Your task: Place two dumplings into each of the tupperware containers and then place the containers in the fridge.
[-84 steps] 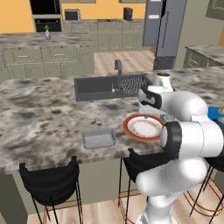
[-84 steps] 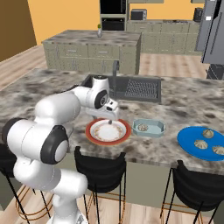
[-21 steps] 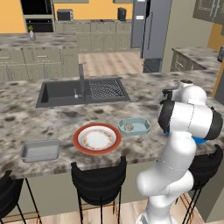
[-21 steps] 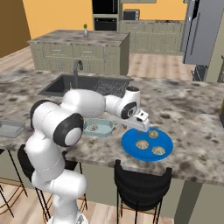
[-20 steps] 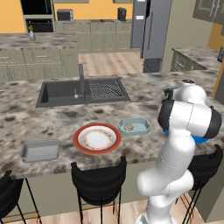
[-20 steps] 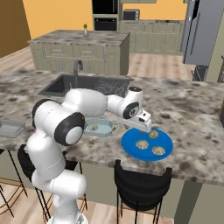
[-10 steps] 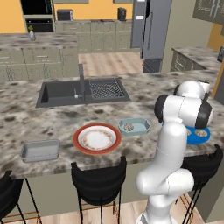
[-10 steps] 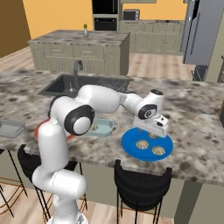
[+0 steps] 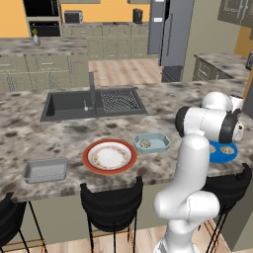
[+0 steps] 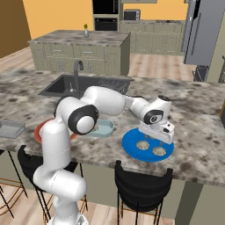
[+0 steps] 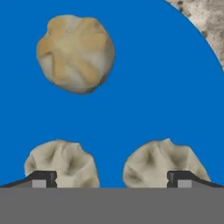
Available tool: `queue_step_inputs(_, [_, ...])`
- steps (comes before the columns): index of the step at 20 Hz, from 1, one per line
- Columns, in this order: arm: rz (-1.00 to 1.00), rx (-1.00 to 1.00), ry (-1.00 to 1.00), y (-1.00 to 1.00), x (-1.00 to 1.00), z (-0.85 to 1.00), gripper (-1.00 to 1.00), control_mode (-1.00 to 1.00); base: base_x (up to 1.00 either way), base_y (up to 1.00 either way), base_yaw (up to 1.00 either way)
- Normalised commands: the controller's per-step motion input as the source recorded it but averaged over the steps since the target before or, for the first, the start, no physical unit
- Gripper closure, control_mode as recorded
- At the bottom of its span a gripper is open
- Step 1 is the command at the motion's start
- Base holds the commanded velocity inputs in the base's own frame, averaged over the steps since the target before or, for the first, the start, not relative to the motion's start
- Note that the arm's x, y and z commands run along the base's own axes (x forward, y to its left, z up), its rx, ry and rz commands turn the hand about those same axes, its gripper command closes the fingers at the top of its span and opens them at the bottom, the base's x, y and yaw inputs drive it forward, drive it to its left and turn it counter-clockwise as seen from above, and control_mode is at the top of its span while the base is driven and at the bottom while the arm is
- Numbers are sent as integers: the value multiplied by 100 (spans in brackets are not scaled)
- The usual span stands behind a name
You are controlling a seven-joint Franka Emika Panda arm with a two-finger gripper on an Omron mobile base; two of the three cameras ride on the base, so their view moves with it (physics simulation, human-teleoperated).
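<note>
Jaws are spread wide with nothing between them, so my gripper [image 11: 112, 176] is empty as far as I can see. On the hand view the two fingertips [image 11: 43, 178] sit at the bottom, one over each of two pale dumplings [image 11: 61, 163] that lie side by side on the blue disc [image 11: 144, 87]. A third, more tan one [image 11: 75, 53] lies further up the disc, well apart from the pair. Speckled counter [image 11: 203, 19] peeks in at the top right corner.

From the right base view the gripper [image 10: 154, 138] hangs just above the disc [image 10: 130, 143], which sits near the front edge of the counter [image 10: 197, 110], toward its right end. I can make out two dumplings [image 10: 158, 151] on it there; the hand covers the rest.

From the left base view, one tupperware [image 9: 157, 143] sits near the middle of the counter [image 9: 20, 133], just right of the plate [image 9: 109, 155], with what looks like one dumpling [image 9: 145, 144] in its left half. The second tupperware [image 9: 45, 170] is at the front left edge, and nothing is in it. The sink [image 9: 74, 105] is behind the plate, toward the back edge. The fridge [image 9: 172, 33] stands across the room behind the counter, doors closed. The disc [image 9: 223, 152] pokes out from behind my arm on the right.
</note>
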Motion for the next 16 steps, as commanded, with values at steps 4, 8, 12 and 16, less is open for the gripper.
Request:
queue_step_inputs(4, [0, 0, 3, -18, -26, -23, -100, -100, 0, 0, 0])
queue_step_inputs(8, [0, -1, 8, -8, -19, -16, -100, -100, 0, 0, 0])
queue_step_inputs(12, [0, 0, 1, -5, -7, 0, -100, -100, 0, 0, 0])
queue_step_inputs(16, [0, -1, 0, -1, -18, 0, -100, -100, 0, 0, 0])
